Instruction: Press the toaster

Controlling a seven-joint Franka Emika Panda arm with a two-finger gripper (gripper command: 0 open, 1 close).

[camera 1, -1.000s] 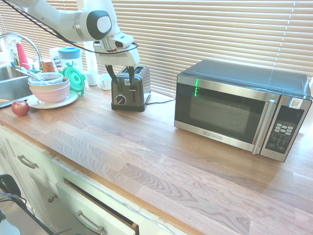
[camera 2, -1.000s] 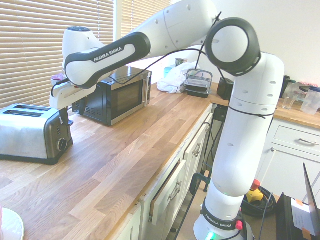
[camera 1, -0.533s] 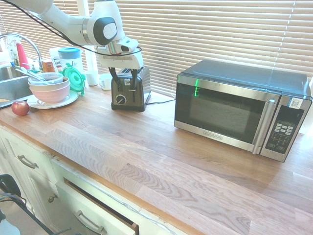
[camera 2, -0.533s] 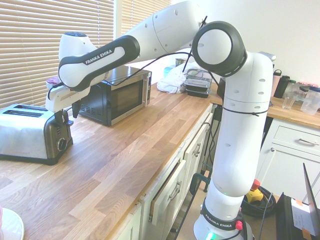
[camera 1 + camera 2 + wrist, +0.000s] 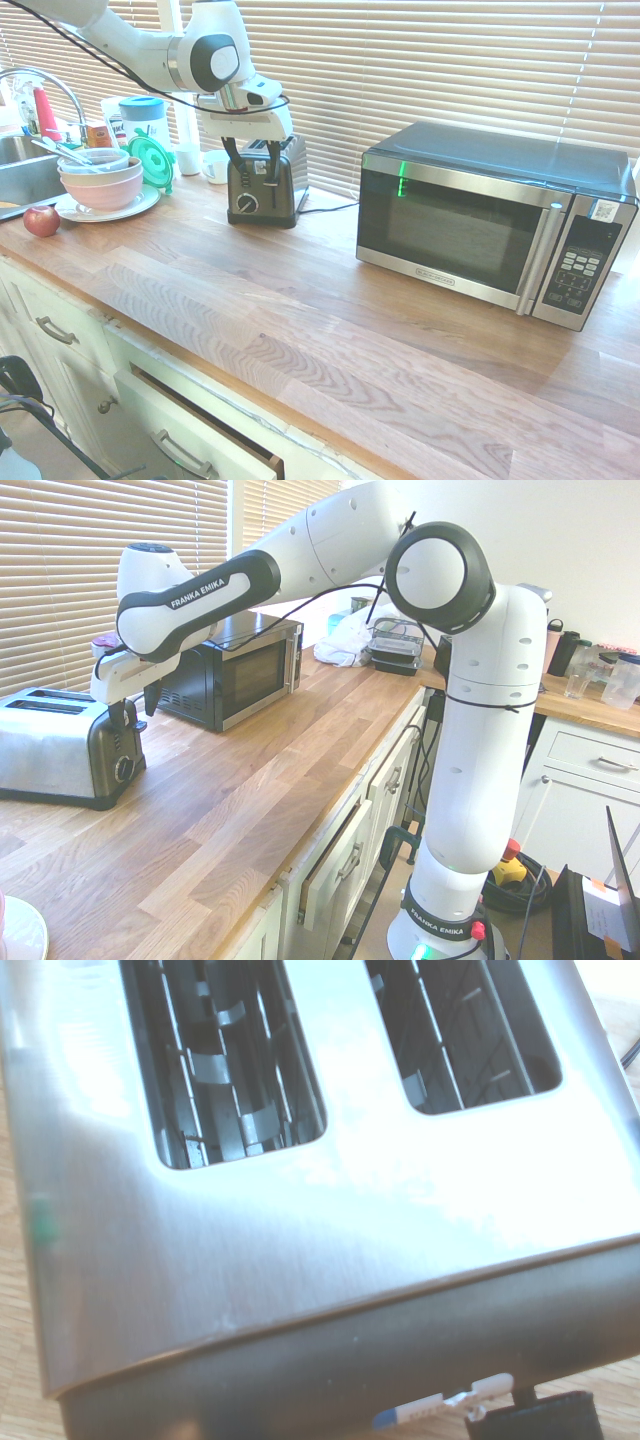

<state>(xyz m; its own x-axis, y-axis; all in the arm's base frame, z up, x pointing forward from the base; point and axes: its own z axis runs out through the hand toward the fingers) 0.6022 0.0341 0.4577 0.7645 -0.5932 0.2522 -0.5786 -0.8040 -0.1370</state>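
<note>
Sunlit blinds (image 5: 430, 70) hang behind a wood countertop (image 5: 300, 300) in a kitchen where, from left to right in the first exterior view, a steel sink (image 5: 28, 178) sits at the edge, then a red apple (image 5: 41, 221), and stacked bowls (image 5: 102, 185) on a white plate (image 5: 140, 205). A white Franka arm (image 5: 150, 55) reaches in from the left, its hand pointing down and its gripper (image 5: 254, 178) above the front end of the two-slot toaster (image 5: 268, 190), jaws spread wide with nothing between them. Beside a white mug (image 5: 215, 166), the toaster stands upright on the countertop, its dial end facing the room. At right sits a stainless-and-black microwave (image 5: 480, 230), door shut; below, a drawer (image 5: 190, 430) stands partly open.
</note>
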